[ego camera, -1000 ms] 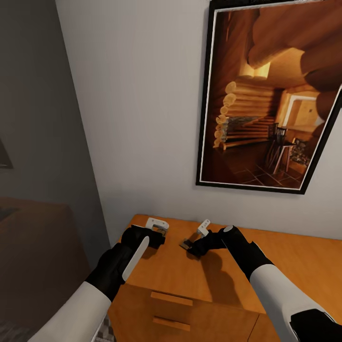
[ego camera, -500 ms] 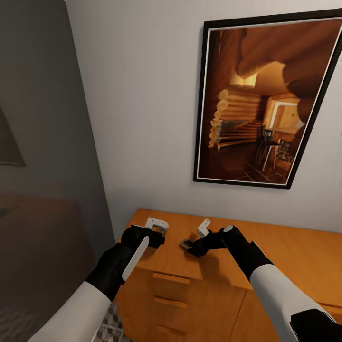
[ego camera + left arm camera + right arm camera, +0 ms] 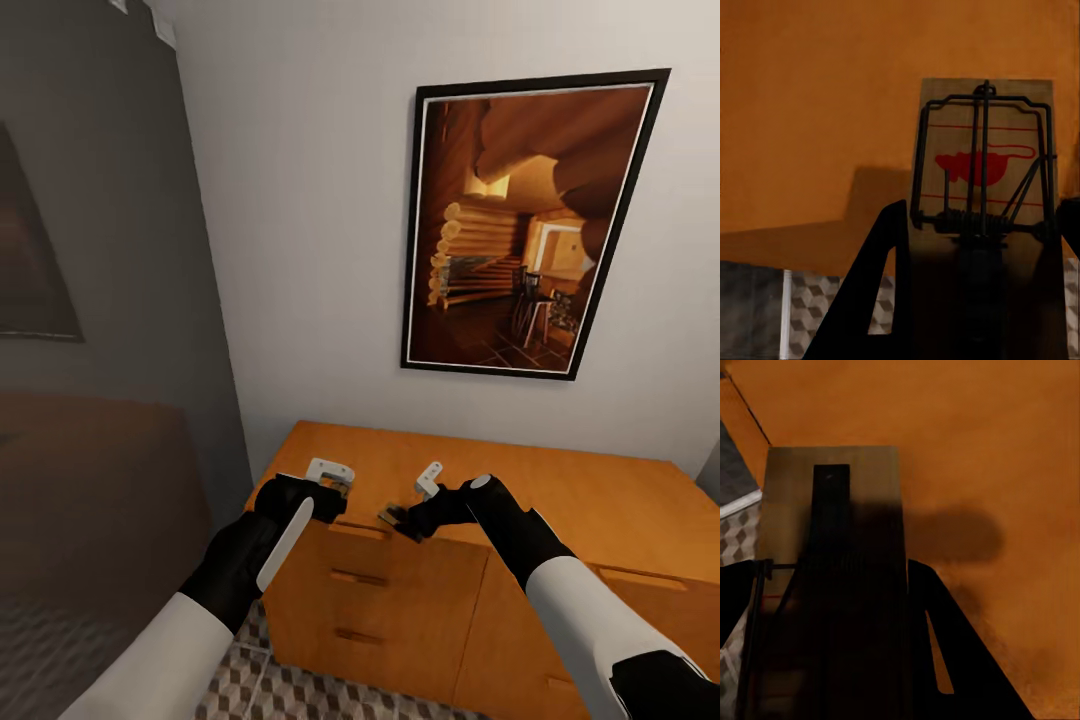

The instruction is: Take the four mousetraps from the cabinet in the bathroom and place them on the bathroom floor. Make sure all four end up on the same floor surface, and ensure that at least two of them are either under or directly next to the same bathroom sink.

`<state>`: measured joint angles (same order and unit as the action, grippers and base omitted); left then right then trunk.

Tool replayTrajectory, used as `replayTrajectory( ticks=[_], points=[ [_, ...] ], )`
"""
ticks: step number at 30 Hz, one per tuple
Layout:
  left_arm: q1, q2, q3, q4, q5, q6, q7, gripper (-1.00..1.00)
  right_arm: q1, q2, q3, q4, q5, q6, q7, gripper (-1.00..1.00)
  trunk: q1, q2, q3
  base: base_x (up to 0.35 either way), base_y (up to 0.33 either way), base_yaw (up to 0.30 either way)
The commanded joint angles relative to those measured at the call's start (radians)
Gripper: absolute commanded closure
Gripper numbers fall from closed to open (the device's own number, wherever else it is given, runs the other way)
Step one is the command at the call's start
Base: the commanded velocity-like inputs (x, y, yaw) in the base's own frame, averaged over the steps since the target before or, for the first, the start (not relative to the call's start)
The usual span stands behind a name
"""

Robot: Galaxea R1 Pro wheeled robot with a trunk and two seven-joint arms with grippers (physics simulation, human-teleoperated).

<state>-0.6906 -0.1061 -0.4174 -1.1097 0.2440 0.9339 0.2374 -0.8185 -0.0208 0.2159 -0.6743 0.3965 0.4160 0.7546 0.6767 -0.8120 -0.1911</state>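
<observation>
Orange-brown cabinet stands on cube-patterned floor.

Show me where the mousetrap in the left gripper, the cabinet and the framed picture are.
mousetrap [image 3: 982, 161]: left wrist view, on the red mouse print of its board.
cabinet [image 3: 600, 510]: head view, on its flat top.
framed picture [image 3: 510, 230]: head view, on the middle of the image.

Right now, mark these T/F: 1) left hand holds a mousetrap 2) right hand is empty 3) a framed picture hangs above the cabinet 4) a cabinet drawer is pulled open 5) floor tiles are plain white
1) True: the left hand grips a mousetrap with a red mouse print.
2) False: the right hand grips another mousetrap.
3) True: the framed picture hangs on the wall above the cabinet.
4) False: the drawers in view are shut.
5) False: the floor has a brown, beige and white cube pattern.
</observation>
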Motion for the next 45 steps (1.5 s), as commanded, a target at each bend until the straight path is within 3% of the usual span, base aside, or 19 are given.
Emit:
replayTrajectory(
  ticks=[1,14,24,45],
  points=[
    [-0.001,0.0,-0.001,-0.001,0.01,0.003,0.01,1.0,-0.001,-0.001,0.002,-0.002,0.004,0.006,0.005,1.0,-0.004,0.006,0.002,-0.34,0.0,0.0],
    [-0.001,0.0,-0.001,0.0,0.009,0.003,0.01,1.0,-0.001,-0.001,0.003,-0.002,0.004,0.006,0.005,1.0,-0.054,0.097,0.042,-0.331,0.0,0.0],
    [-0.001,0.0,-0.001,0.0,0.009,0.003,0.009,1.0,-0.001,-0.001,0.003,-0.002,0.004,0.006,0.005,1.0,-0.093,0.167,0.074,-0.042,0.0,0.0],
    [0.0,0.003,-0.001,0.001,0.009,-0.002,0.008,1.0,-0.001,-0.001,0.003,-0.002,0.004,0.007,0.005,1.0,-0.093,0.167,0.074,-0.053,0.0,0.0]
  ],
)
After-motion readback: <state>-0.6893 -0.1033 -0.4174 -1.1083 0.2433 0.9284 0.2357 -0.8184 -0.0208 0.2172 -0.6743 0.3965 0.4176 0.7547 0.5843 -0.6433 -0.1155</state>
